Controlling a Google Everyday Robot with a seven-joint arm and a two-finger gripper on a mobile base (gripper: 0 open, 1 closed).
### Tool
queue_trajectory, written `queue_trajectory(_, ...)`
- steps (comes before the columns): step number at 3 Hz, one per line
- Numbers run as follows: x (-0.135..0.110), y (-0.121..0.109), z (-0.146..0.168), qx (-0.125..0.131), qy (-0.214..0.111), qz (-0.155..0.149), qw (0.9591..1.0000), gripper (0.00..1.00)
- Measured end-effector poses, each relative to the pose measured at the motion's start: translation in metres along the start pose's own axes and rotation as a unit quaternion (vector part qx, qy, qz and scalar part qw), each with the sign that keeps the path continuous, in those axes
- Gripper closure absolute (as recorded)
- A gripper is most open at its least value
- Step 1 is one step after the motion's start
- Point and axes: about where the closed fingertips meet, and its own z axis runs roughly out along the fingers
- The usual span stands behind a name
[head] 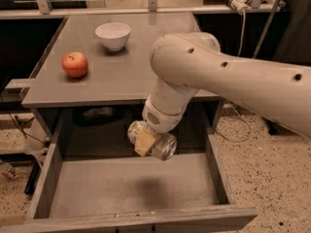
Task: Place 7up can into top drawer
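**A:** Where is the small silvery-white aluminium 7up can (166, 146) with the faint green marks?

**B:** In the air, lying on its side over the wide, shallow grey top drawer (92, 191), which is pulled fully out. It hangs above the back part of the drawer's flat bottom, a little right of the middle, and touches neither the bottom nor the walls.

**A:** What holds it?

**B:** The robot's two-finger gripper (147, 140), at the end of the thick cream-white arm (218, 76) that reaches in from the right. The gripper sits just below the front edge of the flat grey surface (121, 72), out in front of it.

**A:** And the jaws?

**B:** Clamped on the 7up can. One tan finger (145, 142) shows across its side. The other is hidden behind it.

**A:** Anything under it?

**B:** Only a soft dark shadow (148, 186) on the drawer bottom, straight below.

**A:** What lies on the surface?

**B:** A round red apple (75, 64) near the left edge, about halfway back, and a small white ceramic bowl (112, 35) upright toward the back edge, left of the middle. The two are well apart from each other and from the gripper.
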Motion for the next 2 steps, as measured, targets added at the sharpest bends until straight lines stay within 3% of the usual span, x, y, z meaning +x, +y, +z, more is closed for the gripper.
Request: queue_trajectory(2,-0.021,0.024,0.062,-0.010,0.003,0.029,0.9995,1.00)
